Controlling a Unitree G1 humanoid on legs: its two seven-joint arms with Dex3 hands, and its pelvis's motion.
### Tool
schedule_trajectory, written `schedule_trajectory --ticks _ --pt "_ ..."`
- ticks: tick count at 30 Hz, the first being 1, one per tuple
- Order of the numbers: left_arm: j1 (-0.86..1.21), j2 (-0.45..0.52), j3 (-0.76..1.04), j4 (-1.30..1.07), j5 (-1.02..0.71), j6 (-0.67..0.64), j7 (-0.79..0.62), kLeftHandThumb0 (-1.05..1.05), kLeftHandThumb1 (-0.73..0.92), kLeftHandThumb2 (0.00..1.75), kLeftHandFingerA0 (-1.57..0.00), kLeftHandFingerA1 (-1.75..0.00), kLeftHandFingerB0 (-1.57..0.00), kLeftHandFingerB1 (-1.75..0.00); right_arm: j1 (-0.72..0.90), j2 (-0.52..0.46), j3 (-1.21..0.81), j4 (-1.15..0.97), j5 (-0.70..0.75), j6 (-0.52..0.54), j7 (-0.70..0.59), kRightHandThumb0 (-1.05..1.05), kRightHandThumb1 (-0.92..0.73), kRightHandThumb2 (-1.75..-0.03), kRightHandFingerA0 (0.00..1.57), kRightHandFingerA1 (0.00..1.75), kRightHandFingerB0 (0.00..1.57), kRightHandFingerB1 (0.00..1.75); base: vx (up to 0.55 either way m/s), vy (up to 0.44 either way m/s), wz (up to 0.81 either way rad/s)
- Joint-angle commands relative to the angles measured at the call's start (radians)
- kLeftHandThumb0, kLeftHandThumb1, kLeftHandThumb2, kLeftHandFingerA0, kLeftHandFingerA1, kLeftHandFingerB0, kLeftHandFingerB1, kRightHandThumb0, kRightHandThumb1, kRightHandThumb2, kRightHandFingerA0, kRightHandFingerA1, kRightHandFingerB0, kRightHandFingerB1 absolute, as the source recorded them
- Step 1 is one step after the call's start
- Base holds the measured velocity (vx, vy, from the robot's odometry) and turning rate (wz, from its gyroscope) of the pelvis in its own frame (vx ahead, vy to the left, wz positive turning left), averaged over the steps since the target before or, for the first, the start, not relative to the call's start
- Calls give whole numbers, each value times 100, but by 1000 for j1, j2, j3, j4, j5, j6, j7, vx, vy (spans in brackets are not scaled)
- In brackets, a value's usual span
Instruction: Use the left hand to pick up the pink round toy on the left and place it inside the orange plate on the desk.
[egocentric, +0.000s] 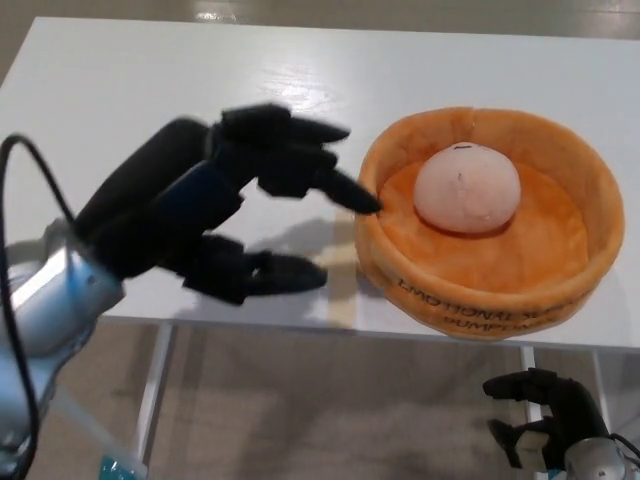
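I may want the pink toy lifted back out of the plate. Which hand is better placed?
Left. The left hand is open beside the orange plate holding the pink toy; the right hand hangs below the desk edge.

I see the pink round toy (467, 187) sitting inside the orange plate (400, 265), slightly toward its far side, resting on the plate's floor. It's a pale pink, smooth dome with a small dark mark on top. The plate is a soft, deep-walled round dish with dark lettering on its near wall, lying at the white desk's (140, 90) near edge.
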Motion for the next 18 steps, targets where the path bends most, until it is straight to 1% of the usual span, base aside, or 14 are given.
schedule_trajectory --ticks 1,2,5,6,9,10,11,12,14,16,18 --pt "513 142 200 -164 -950 253 -621 -18 60 57 -49 -47 -70 -49 12 -14 -3 4 -1 20 16 -13 -58 -59 66 89 63 77 0 0 0" --pt "537 138 192 -140 -914 225 -619 -18 63 58 -52 -44 -72 -47 11 -15 -6 5 3 19 18 -13 -56 -61 66 89 62 77 0 0 0" --pt "577 130 169 -72 -817 154 -616 -16 66 59 -51 -45 -71 -47 7 -17 -5 6 1 17 20 -14 -56 -61 67 89 63 77 0 0 0" --pt "587 117 139 -5 -749 129 -606 -10 68 60 -55 -44 -71 -47 4 -18 -2 6 -1 20 21 -14 -56 -61 67 89 62 76 0 0 0" --pt "599 99 97 87 -646 103 -575 -10 68 60 -56 -43 -70 -47 1 -18 -4 6 0 27 19 -14 -56 -60 68 90 63 76 0 0 0" --pt "601 92 86 112 -608 111 -552 -12 69 60 -59 -44 -72 -46 1 -18 -4 7 0 31 19 -14 -58 -59 68 90 63 76 0 0 0" --pt "601 88 80 126 -589 120 -539 -12 69 60 -59 -44 -72 -46 0 -18 -3 8 -1 34 20 -14 -58 -59 68 90 63 76 0 0 0" --pt "585 71 62 178 -540 141 -513 -8 71 61 -57 -45 -67 -46 2 -18 -3 7 -1 29 21 -13 -56 -61 66 88 63 77 0 0 0" --pt "556 48 47 250 -500 150 -502 -6 73 61 -57 -45 -64 -45 5 -18 -4 5 1 21 21 -13 -56 -61 67 88 63 77 0 0 0" --pt "539 33 45 290 -490 145 -512 -6 73 61 -57 -45 -64 -45 6 -17 -4 5 0 20 19 -13 -56 -61 67 88 63 77 0 0 0" --pt "510 11 32 364 -431 166 -470 -8 71 61 -55 -42 -62 -42 9 -18 -3 4 0 23 23 -13 -58 -61 64 87 62 77 0 0 0"
